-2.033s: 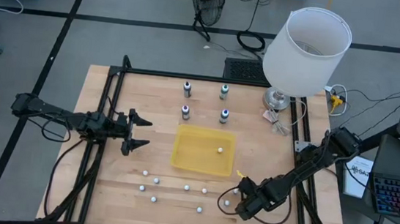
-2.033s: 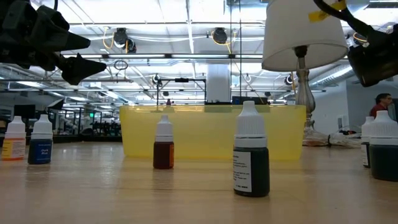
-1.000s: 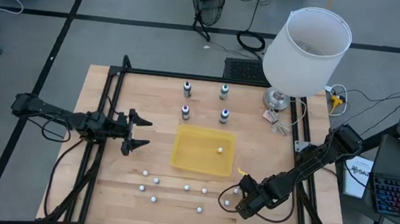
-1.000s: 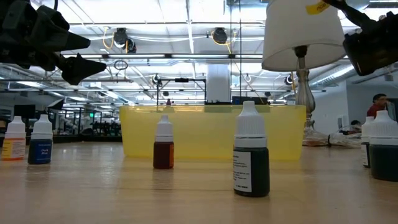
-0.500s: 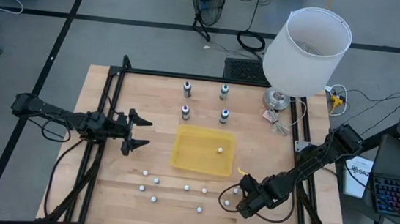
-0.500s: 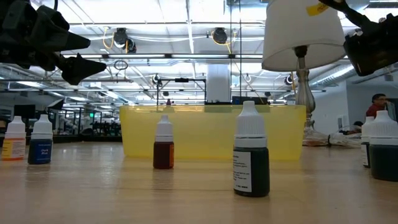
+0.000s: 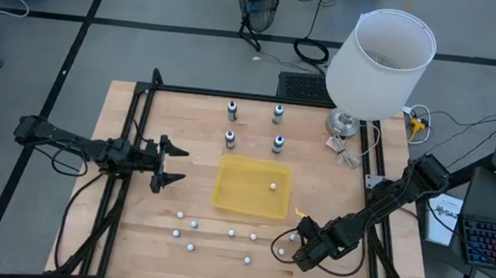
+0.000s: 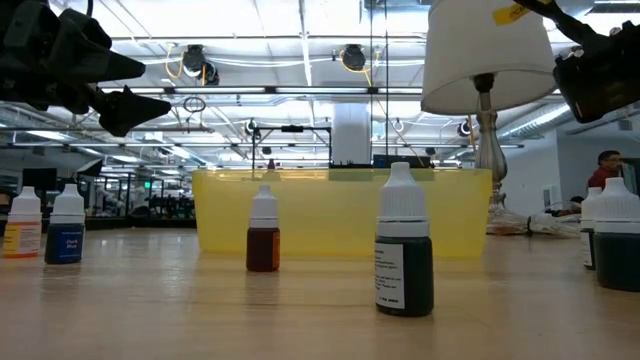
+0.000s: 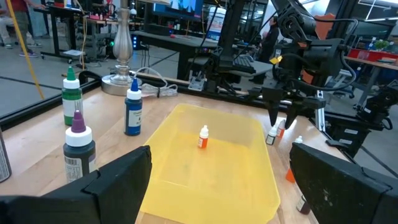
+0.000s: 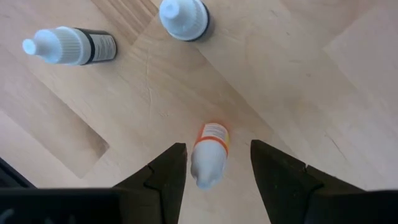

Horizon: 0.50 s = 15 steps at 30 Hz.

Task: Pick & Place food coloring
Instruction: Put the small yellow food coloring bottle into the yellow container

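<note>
The table point(image 7: 129, 237) is laid out with a yellow tray point(image 7: 235, 197) in the middle. Four tall bottles point(image 7: 232, 111) stand at its far side and small bottles point(image 7: 191, 237) are scattered on the near side. One small bottle point(image 9: 203, 137) already stands in the tray, so I'd say the job has begun and most of it remains.

The left gripper point(image 7: 175, 166) waits at the table's left, its fingers spread wide and empty.

The right gripper point(image 7: 292, 249) is low at the near right, over the bottle point(image 10: 210, 155) it looks to be after. Its fingers stand either side of this one with bare wood showing between, so nothing is held yet. This looks like the grasp step. The next move calls for closing squarely on the body, then a lift and a carry left and far to the tray.

That bottle is tiny and upright, with a pale cap and an orange label. Two more sit near it, both standing upright.
</note>
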Tool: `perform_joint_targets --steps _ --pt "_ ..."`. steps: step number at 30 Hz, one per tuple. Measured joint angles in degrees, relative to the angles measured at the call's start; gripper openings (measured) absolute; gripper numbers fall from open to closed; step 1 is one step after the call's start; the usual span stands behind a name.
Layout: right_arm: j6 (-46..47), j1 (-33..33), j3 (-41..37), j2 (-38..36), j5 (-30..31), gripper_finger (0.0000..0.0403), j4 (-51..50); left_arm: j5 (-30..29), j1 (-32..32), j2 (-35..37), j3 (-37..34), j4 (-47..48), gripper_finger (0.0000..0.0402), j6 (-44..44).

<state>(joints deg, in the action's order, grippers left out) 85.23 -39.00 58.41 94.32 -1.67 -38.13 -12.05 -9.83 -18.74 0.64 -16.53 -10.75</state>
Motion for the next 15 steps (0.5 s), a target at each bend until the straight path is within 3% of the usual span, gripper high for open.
perform_joint_targets --steps 8,15 --pt "0.0 0.0 0.0 0.0 -0.1 0.0160 0.0 0.0 0.0 0.0 0.0 0.0 0.0379 0.0" --pt "-0.1 0.0 0.0 0.0 -0.2 0.0104 0.2 0.0 0.0 0.0 0.0 0.0 0.0379 0.0"
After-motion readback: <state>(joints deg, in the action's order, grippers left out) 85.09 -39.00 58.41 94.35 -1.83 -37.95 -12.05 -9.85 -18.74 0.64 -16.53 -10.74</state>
